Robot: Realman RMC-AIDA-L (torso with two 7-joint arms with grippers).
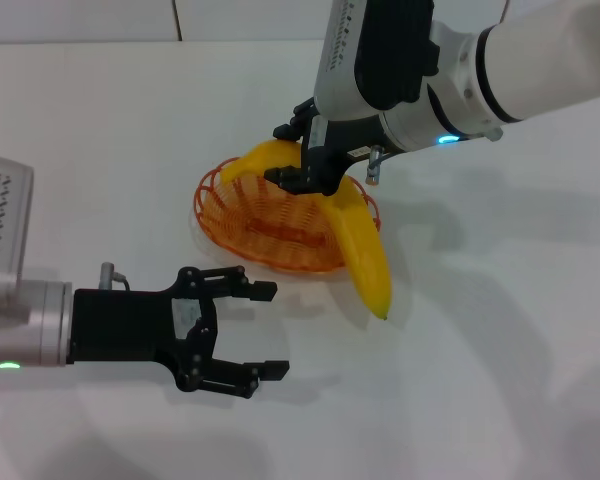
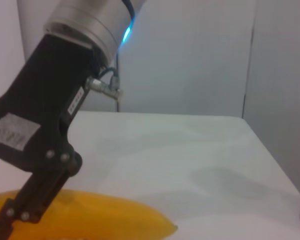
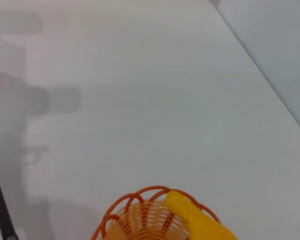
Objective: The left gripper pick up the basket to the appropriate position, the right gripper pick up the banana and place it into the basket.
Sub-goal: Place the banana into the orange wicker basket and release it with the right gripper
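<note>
One banana [image 1: 355, 235] is held above the basket [image 1: 245, 215], its tip past the rim, and is clasped at mid-length by the right gripper [image 1: 302, 155]. Nothing is held by the left gripper [image 1: 255, 330], seen spread wide near the basket on the table [image 1: 500, 350].

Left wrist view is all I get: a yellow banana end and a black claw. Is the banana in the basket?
Observer: No, the banana is held above the orange basket, one end hanging over the rim towards the robot.
Operator: Which claw is that on it?
Observer: The right gripper, fingers around the banana's middle above the basket.
Operator: And the left one?
Observer: The left gripper is open, empty, on the robot's side of the basket and clear of it.
</note>
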